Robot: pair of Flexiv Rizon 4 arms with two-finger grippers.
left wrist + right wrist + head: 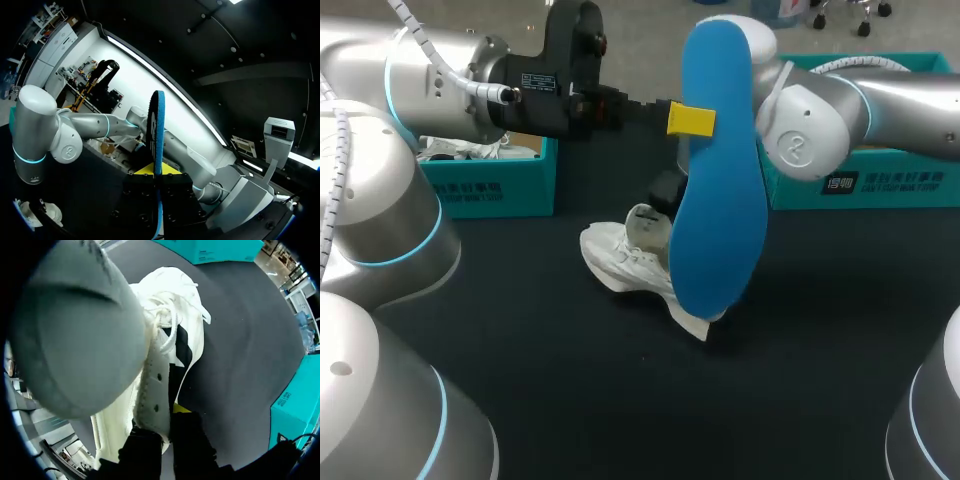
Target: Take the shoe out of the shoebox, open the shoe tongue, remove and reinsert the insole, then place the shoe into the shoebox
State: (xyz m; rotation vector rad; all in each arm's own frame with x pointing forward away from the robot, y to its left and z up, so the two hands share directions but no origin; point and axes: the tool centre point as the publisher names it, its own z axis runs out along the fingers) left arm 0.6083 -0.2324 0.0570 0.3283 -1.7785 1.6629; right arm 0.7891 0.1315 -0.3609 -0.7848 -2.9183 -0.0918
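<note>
Blue insole [720, 200] upright, pinched in left gripper [694, 119], right gripper [167, 419] clamped on white shoe [172, 295] beneath.

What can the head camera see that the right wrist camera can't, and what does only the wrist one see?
Only the head view shows the blue side of the insole, held up on end in the air by the left tool. Only the right wrist view shows the right tool pinching part of the white shoe close up; in the head view the insole hides that grip. Both views show the white shoe lying on the dark table and a teal shoebox.
</note>
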